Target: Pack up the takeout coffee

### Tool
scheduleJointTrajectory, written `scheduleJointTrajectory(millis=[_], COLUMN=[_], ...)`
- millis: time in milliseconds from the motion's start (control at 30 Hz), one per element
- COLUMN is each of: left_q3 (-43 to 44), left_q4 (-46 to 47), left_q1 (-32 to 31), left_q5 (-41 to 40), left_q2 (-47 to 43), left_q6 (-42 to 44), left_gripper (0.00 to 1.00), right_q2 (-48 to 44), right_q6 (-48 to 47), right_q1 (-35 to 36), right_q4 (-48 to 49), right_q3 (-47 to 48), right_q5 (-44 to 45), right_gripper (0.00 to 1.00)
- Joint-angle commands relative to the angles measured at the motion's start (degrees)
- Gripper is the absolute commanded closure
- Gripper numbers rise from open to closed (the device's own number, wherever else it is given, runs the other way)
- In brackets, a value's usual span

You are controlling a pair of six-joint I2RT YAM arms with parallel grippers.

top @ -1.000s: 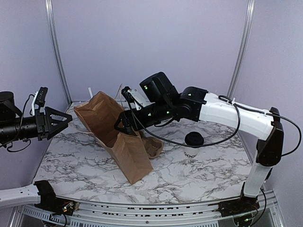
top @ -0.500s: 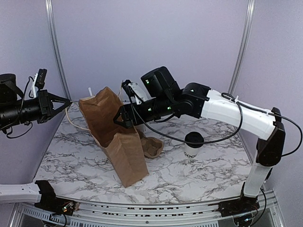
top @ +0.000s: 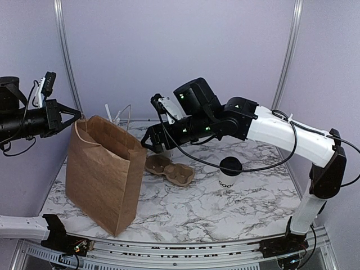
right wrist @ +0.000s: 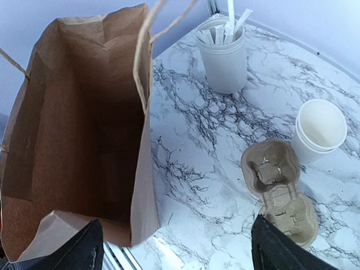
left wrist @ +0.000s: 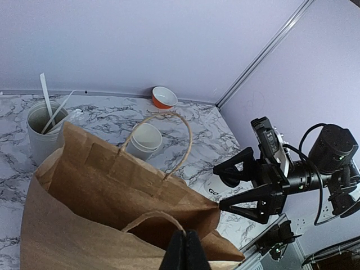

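Bag [top: 101, 169] now upright, lower left; left gripper [top: 77, 117] pinches handle [left wrist: 152, 213], right gripper [top: 149, 140] wide, empty; one lidded coffee [top: 228, 175], one tray [top: 170, 169].

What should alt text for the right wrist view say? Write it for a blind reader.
An open brown paper bag stands upright on a marble table, seen from above between the spread fingers of the right gripper. Beside it are a white ribbed utensil holder, stacked lidless white paper cups and a brown pulp cup carrier.

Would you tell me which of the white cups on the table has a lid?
The takeout coffee, right of the cup carrier, has a black lid; the plain paper cups stand open.
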Motion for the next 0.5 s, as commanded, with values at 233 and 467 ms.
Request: scheduleJointTrajectory(millis=[233,467], left_q3=[0.4,3.0], left_q4=[0.0,-0.3], left_q1=[0.2,0.2], left_q5=[12.3,16.8], left_q2=[-0.4,1.5], left_q6=[7.0,12.7], left_gripper=[1.0,1.0], right_q2=[-5.6,-5.6], right_q6=[2.1,8.3], right_q1=[-2.7,-7.0], right_q4=[-0.8,8.7], right_q3=[-8.6,-19.4], right_q5=[5.9,3.6], right_gripper=[0.13,0.19])
